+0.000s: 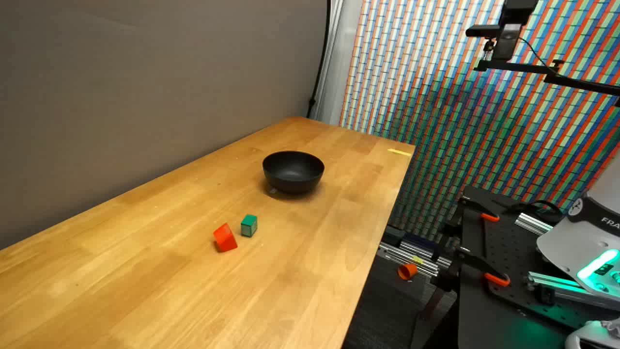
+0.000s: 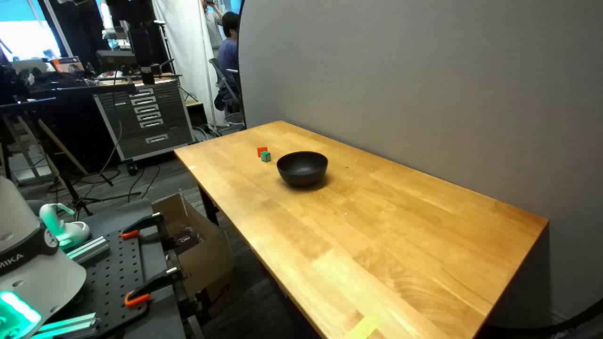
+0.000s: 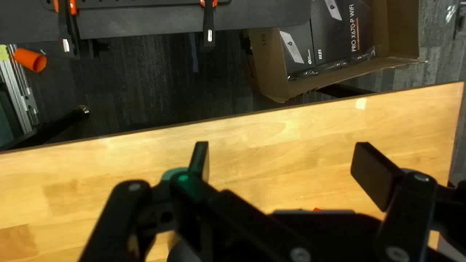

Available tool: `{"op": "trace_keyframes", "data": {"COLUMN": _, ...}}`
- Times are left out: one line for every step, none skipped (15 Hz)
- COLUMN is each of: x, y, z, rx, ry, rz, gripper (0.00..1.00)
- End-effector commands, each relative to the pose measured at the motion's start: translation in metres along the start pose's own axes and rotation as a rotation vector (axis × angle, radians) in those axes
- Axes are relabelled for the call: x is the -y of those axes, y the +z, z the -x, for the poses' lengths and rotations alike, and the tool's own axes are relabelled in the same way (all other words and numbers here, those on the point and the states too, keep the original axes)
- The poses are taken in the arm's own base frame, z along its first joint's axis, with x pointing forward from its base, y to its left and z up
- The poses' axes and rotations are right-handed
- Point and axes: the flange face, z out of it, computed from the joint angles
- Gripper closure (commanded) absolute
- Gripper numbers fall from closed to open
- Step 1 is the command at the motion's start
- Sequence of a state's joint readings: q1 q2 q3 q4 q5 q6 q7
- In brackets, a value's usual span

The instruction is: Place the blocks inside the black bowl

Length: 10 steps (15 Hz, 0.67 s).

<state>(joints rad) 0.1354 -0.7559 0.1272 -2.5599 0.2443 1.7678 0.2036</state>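
Wrist view: your gripper (image 3: 282,167) stands wide-jawed; in an exterior view, an angular red-orange block (image 1: 225,238) sits left of a green cube (image 1: 249,226), matte black bowl (image 1: 291,186) farther.

In the wrist view the gripper (image 3: 285,167) is blurred and cut by the bottom edge; behind it, between the fingers (image 3: 375,176), I catch just a sliver of the red block (image 3: 316,209).

Black box (image 3: 338,36): "PRO X670-P WIFI", "msi"; arm (image 1: 583,245): "FRA", "MIKA".
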Motion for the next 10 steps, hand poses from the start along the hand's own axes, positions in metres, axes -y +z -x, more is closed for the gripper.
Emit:
{"op": "trace_keyframes", "data": {"x": 0.000, "y": -0.002, "z": 0.000, "rx": -0.003, "ry": -0.001, "rz": -0.001, "gripper": 0.00}}
{"op": "trace_keyframes", "data": {"x": 0.001, "y": -0.004, "z": 0.000, "rx": -0.007, "ry": -0.002, "rz": -0.002, "gripper": 0.00}}
{"op": "trace_keyframes", "data": {"x": 0.001, "y": -0.006, "z": 0.000, "rx": -0.011, "ry": -0.003, "rz": -0.002, "gripper": 0.00}}
{"op": "trace_keyframes", "data": {"x": 0.001, "y": -0.006, "z": 0.000, "rx": -0.012, "ry": -0.003, "rz": -0.003, "gripper": 0.00}}
{"op": "trace_keyframes", "data": {"x": 0.001, "y": -0.006, "z": 0.000, "rx": -0.012, "ry": -0.003, "rz": -0.003, "gripper": 0.00}}
{"op": "trace_keyframes", "data": {"x": 0.002, "y": 0.007, "z": -0.012, "rx": -0.021, "ry": 0.027, "rz": 0.041, "gripper": 0.00}}
{"op": "trace_keyframes", "data": {"x": 0.005, "y": 0.022, "z": -0.023, "rx": -0.023, "ry": 0.028, "rz": 0.104, "gripper": 0.00}}
{"op": "trace_keyframes", "data": {"x": 0.012, "y": 0.044, "z": -0.038, "rx": -0.052, "ry": 0.014, "rz": 0.147, "gripper": 0.00}}
{"op": "trace_keyframes", "data": {"x": 0.019, "y": 0.061, "z": -0.051, "rx": -0.087, "ry": -0.005, "rz": 0.184, "gripper": 0.00}}
{"op": "trace_keyframes", "data": {"x": 0.024, "y": 0.076, "z": -0.063, "rx": -0.107, "ry": -0.016, "rz": 0.194, "gripper": 0.00}}
